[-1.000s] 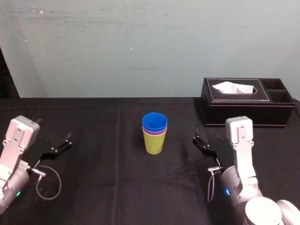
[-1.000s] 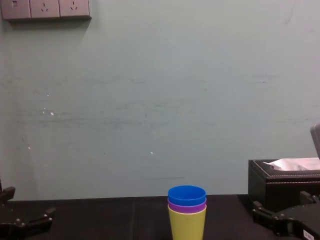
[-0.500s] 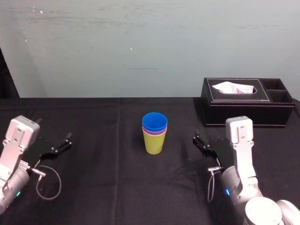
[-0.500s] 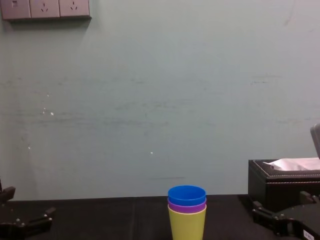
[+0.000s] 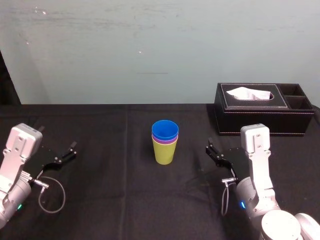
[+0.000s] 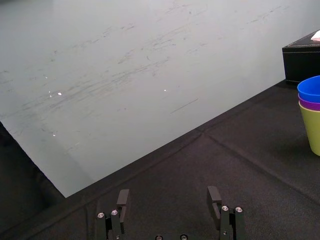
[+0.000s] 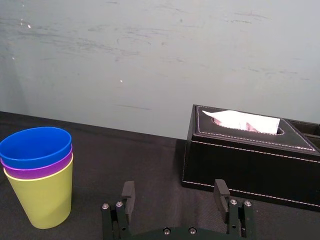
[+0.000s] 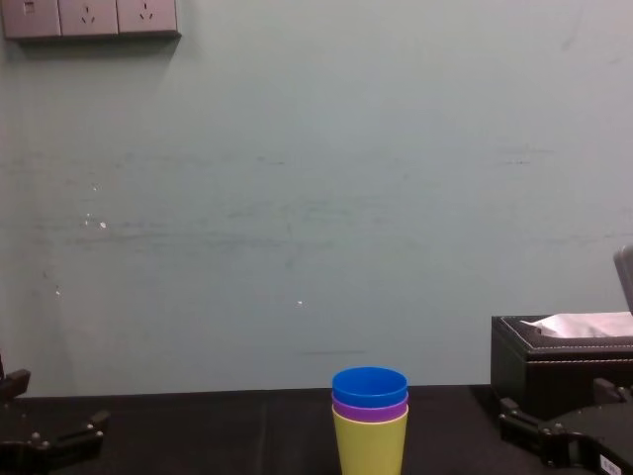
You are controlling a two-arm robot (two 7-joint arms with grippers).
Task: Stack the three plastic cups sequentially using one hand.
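From the left wrist, the left gripper (image 6: pixel 168 195) hangs low over the black worktop (image 6: pixel 200 165), its two fingers well apart with nothing between them. Far off stands the stack of cups: the blue cup (image 6: pixel 311 90) nested in the purple cup (image 6: pixel 314 105), and that in the yellow cup (image 6: pixel 314 132). A black tissue box (image 6: pixel 302 62) sits behind them, towards the wall.

From the right wrist, the right gripper (image 7: pixel 175 192) also has its fingers spread wide and empty. The three cups stand upright off to one side, apart from it. The tissue box lies ahead with a white tissue poking out of its slot.

From the head, the stack stands near the middle of the worktop, yellow at the bottom on the cloth, with only the rims of the purple and blue cups showing above it. The left gripper sits close to the worktop's left edge, well apart from the cups. The right gripper sits to the right of the stack, nearer to it but not touching. The tissue box is at the back right corner.

From the chest, the stack shows side-on at the lower middle. Each gripper sits in a lower corner, left and right. Wall sockets (image 8: pixel 89 18) are at the upper left.
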